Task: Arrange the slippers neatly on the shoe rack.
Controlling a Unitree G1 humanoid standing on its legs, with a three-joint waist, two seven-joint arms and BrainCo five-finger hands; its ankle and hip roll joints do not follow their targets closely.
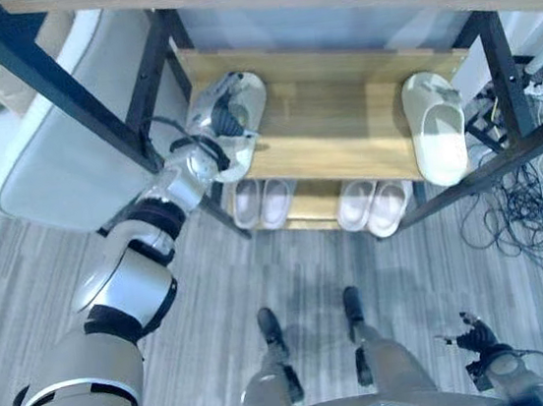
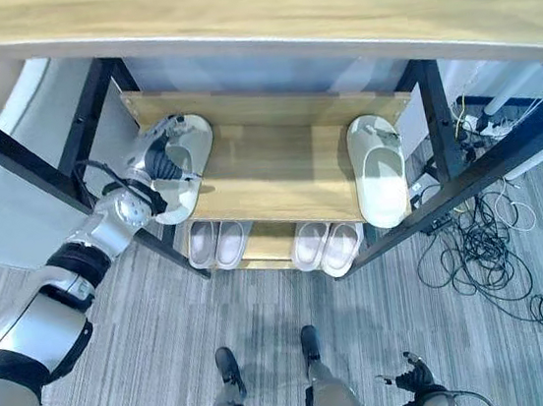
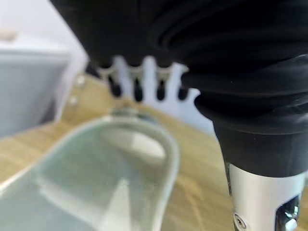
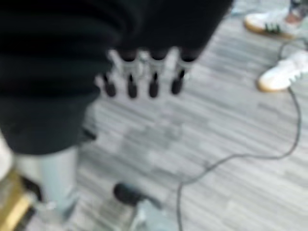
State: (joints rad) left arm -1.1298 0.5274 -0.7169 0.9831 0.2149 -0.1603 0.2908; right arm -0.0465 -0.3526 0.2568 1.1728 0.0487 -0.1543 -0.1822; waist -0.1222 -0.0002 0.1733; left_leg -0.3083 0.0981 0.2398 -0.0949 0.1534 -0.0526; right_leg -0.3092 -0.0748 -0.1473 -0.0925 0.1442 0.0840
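On the middle shelf of the shoe rack, our left hand rests on a pale slipper at the left end, fingers straight and relaxed over it, not clenched, while its mate lies well apart at the right end, heel overhanging the front edge. Our right hand hangs idle, fingers loose. A careless nudge could, we judge, tip either slipper off onto the floor.

The rack has smooth wood shelves and black metal bars. The slippers look like soft, matt, pale plastic. The floor is grey wood grain.
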